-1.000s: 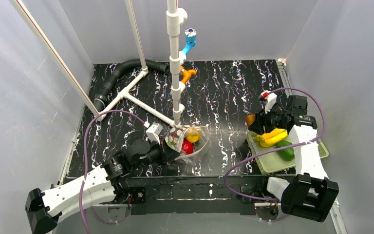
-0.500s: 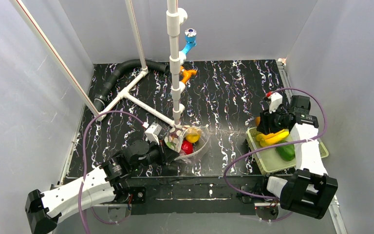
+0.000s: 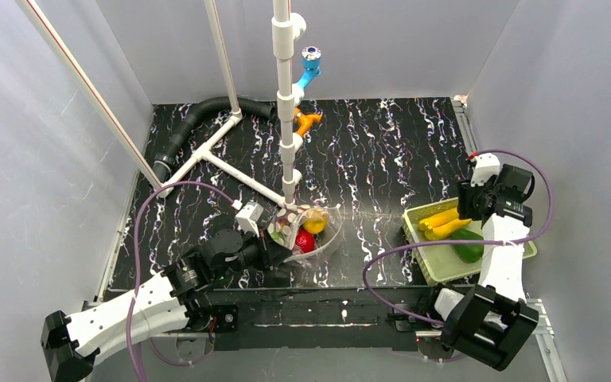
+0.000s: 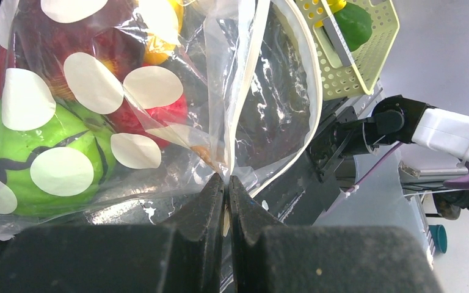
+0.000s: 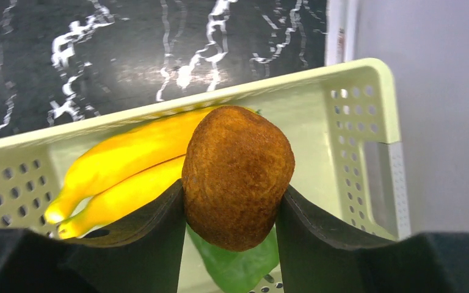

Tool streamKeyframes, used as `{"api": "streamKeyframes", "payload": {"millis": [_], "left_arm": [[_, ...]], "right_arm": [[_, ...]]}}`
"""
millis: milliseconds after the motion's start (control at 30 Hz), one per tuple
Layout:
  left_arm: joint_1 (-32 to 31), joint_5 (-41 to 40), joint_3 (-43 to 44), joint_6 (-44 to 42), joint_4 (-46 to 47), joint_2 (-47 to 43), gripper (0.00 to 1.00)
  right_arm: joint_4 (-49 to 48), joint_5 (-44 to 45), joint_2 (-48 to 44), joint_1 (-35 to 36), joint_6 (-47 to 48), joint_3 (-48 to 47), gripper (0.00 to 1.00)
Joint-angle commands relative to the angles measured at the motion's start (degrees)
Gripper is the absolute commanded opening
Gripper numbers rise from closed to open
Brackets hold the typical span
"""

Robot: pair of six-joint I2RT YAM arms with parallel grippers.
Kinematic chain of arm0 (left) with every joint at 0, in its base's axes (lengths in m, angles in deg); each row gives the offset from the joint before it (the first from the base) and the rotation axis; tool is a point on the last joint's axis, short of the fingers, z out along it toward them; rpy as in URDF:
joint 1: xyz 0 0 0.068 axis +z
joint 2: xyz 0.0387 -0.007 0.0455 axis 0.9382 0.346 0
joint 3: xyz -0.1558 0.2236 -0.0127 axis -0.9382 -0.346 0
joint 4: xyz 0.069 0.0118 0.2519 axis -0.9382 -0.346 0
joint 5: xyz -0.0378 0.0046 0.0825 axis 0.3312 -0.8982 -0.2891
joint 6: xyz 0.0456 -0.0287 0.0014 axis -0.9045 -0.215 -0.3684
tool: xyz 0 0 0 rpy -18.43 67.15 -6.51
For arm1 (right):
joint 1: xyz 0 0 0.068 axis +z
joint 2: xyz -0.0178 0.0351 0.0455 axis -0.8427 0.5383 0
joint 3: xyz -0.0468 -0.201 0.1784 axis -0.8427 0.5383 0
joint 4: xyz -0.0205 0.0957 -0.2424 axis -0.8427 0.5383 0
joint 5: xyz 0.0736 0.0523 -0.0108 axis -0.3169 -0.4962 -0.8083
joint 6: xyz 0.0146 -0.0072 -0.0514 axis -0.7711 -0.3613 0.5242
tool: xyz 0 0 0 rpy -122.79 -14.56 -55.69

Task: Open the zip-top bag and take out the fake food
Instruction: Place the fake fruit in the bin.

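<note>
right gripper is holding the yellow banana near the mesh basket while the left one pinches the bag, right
No: the right gripper holds a brown rounded piece, as the right wrist view shows; the banana lies in the basket. The left gripper does pinch the bag.

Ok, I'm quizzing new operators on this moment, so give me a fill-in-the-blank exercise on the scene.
1. The left gripper is ___ on the edge of the zip-top bag.
2. The right gripper holds a ___ fake food piece above the mesh basket.
3. The fake bananas lying in that basket are ___.
Missing words: shut; brown; yellow.
</note>
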Motion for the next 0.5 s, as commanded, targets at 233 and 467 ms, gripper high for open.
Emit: {"api": "streamKeyframes", "payload": {"millis": [233,467], "left_arm": [[-0.14,-1.73,-0.14,-1.21,-0.49,-0.61,0.04],[-0.14,-1.46,-0.09,-1.33,-0.33,-0.24,0.04]], "right_arm": [[-12.33,15.65,4.88,-1.67,-6.59,2.73,0.33],[-12.4,16.7,6.98,-2.17,-7.03,2.77,0.46]]}}
